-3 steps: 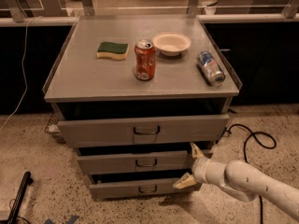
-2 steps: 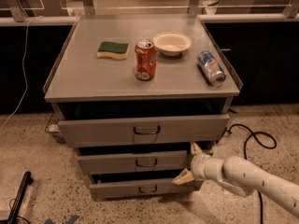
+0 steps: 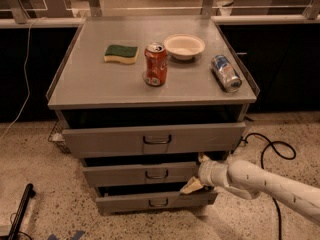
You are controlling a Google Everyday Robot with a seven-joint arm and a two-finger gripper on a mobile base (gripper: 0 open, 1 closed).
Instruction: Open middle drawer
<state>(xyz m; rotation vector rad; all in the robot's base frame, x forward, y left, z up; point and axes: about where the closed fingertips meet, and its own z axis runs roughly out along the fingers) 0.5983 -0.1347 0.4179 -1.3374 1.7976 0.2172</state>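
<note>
The gripper (image 3: 197, 172) is held, fingers spread, at the right end of the middle drawer (image 3: 125, 175), second of three fronts, whose central handle (image 3: 157, 174) is found just to the gripper's left

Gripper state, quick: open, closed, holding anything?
Gripper: open, at the right end of the middle drawer front, one finger above its edge and one below; not visibly clamped on it.
</note>
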